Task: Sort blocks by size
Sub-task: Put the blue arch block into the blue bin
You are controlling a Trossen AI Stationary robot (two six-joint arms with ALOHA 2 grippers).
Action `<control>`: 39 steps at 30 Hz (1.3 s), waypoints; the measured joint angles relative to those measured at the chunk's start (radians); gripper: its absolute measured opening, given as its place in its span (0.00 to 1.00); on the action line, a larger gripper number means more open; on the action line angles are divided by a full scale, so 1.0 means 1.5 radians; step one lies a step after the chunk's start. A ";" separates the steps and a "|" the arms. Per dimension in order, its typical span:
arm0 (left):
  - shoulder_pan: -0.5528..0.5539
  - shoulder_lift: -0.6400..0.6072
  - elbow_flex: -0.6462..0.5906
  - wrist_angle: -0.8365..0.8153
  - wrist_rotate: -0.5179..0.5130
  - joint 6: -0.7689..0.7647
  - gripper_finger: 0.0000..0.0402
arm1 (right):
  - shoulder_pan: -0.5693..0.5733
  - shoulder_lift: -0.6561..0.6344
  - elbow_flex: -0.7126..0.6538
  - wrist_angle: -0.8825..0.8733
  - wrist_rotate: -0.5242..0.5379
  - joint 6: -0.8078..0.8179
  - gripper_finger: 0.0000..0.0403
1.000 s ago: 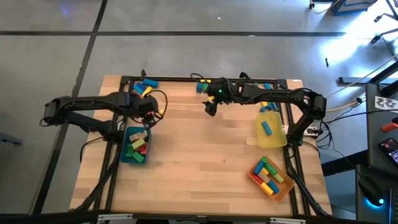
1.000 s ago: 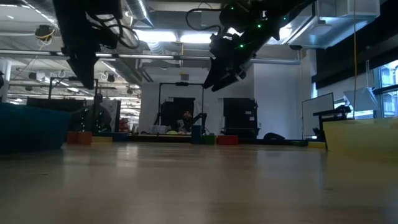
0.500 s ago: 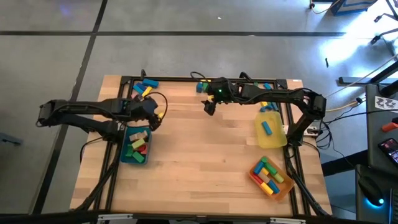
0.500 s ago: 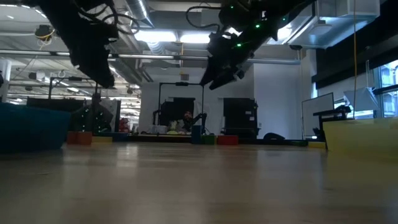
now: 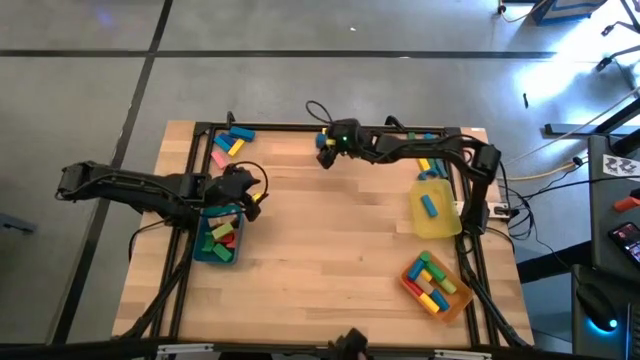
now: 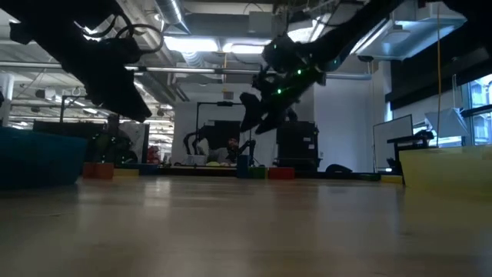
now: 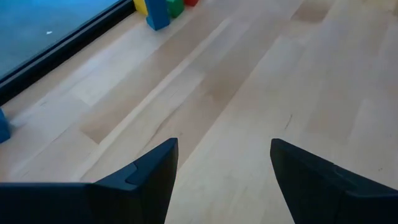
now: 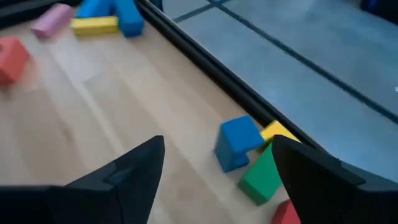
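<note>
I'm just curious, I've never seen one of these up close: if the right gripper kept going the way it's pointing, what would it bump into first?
Probably the blue block straight ahead of the open right gripper, with the green block beside it. Depth is hard to judge.

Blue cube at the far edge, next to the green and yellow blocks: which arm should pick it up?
Right. Its open tool hovers just above the blue cube. The left tool, also open, is by the teal tray, farther off.
</note>
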 joint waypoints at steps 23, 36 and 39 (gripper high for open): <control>0.001 0.000 0.000 0.021 -0.001 0.030 0.60 | -0.089 0.154 0.155 -0.079 -0.164 -0.077 0.74; 0.001 0.000 0.000 0.020 -0.001 0.034 0.60 | -0.090 0.155 0.155 -0.114 -0.188 -0.094 0.74; 0.001 0.001 0.000 0.020 -0.001 0.034 0.60 | -0.094 0.162 0.155 -0.116 -0.215 -0.095 0.71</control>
